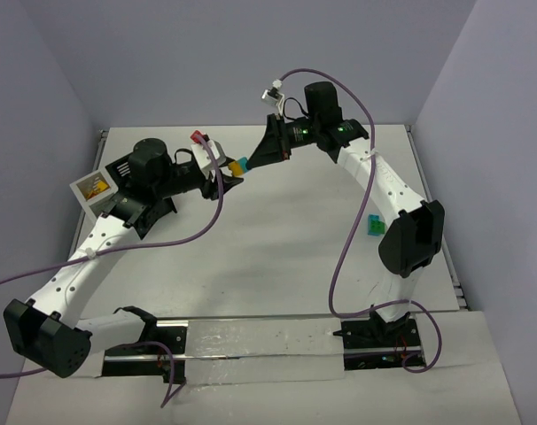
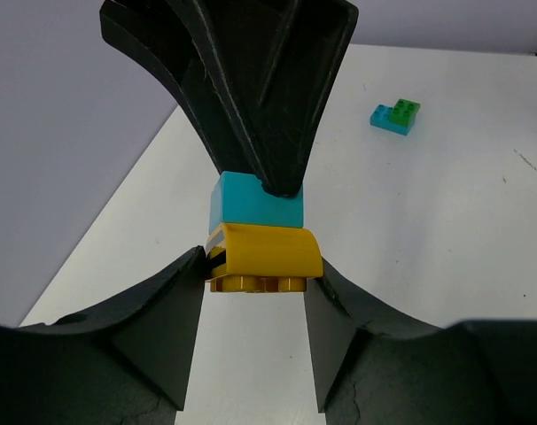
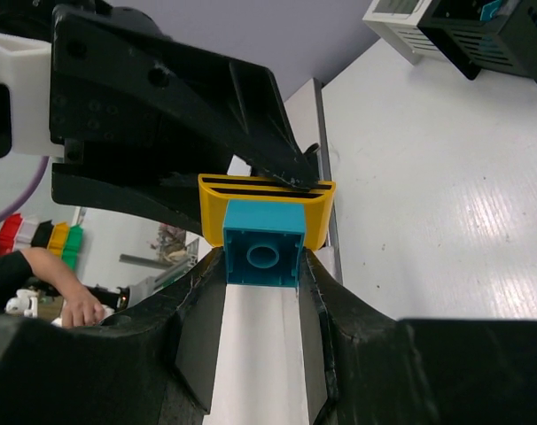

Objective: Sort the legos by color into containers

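Teal brick (image 3: 262, 252), pinched in the right gripper (image 3: 261, 266), joins a yellow piece (image 2: 264, 252) clamped by the left gripper (image 2: 258, 266), right of the containers (image 1: 91, 202).

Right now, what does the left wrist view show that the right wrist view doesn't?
Left wrist only: a loose teal-and-green lego pair on the table.
Right wrist only: the containers at top right, and the hollow underside of the teal brick.
Both: that teal brick joined to the yellow piece, with the left tool closed on the yellow and the right tool closed on the teal.
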### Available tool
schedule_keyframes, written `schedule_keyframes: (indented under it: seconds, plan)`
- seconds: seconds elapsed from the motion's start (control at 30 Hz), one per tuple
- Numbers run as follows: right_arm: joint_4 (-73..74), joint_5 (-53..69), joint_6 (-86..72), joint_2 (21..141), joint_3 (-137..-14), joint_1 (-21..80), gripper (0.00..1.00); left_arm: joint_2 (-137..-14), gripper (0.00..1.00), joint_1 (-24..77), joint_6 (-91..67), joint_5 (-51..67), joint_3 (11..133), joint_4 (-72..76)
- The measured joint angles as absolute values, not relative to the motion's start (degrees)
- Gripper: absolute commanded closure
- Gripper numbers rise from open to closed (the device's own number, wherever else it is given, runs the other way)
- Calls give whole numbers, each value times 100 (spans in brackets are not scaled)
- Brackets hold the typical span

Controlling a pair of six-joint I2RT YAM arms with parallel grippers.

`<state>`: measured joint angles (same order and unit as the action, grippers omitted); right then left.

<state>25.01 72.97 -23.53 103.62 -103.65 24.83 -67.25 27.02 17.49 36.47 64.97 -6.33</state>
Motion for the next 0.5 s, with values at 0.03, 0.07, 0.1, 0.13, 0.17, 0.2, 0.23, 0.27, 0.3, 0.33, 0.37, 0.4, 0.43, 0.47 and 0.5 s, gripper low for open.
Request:
schedule_keyframes:
  seconds: [0.03, 0.07, 0.1, 0.13, 0.17, 0.2, 0.23, 0.27, 0.3, 0.33, 0.37, 0.4, 0.43, 0.47, 0.5]
  plan:
    - [2483, 7292, -2390, 10361, -10355, 2479, 94, -6729, 57, 2708, 1753, 3633, 6497, -636]
    - [2478, 7286, -2440, 10361, -10348, 2474, 84, -6731, 62, 2714, 1769, 3616, 6497, -634]
    - [2479, 7272, -2504, 10361, -10346, 2471, 78, -6733, 71, 2723, 1796, 3595, 6497, -629]
    - [2476, 7269, -2566, 10361, -10342, 2467, 72, -6735, 72, 2728, 1819, 3581, 6497, -623]
    - [2471, 7267, -2604, 10361, -10340, 2465, 63, -6739, 77, 2733, 1826, 3566, 6501, -622]
    - [2461, 7259, -2631, 10361, -10336, 2462, 58, -6743, 83, 2737, 1826, 3552, 6501, -622]
    - [2437, 7252, -2663, 10361, -10326, 2460, 54, -6748, 83, 2743, 1830, 3532, 6501, -620]
    - [2410, 7251, -2703, 10361, -10307, 2458, 52, -6748, 86, 2750, 1832, 3512, 6503, -621]
    - [2385, 7253, -2724, 10361, -10299, 2458, 50, -6752, 87, 2760, 1833, 3483, 6505, -624]
    - [2356, 7261, -2734, 10361, -10285, 2458, 49, -6760, 89, 2767, 1831, 3453, 6506, -622]
    - [2331, 7267, -2739, 10361, -10275, 2460, 48, -6771, 91, 2777, 1829, 3419, 6508, -620]
    - [2312, 7269, -2742, 10361, -10274, 2462, 46, -6780, 92, 2786, 1828, 3386, 6508, -621]
    - [2306, 7269, -2753, 10361, -10274, 2462, 46, -6788, 93, 2802, 1830, 3352, 6508, -622]
    - [2296, 7270, -2765, 10361, -10272, 2462, 46, -6797, 94, 2819, 1836, 3319, 6508, -620]
    - [2279, 7272, -2782, 10361, -10272, 2462, 46, -6803, 95, 2836, 1845, 3293, 6508, -620]
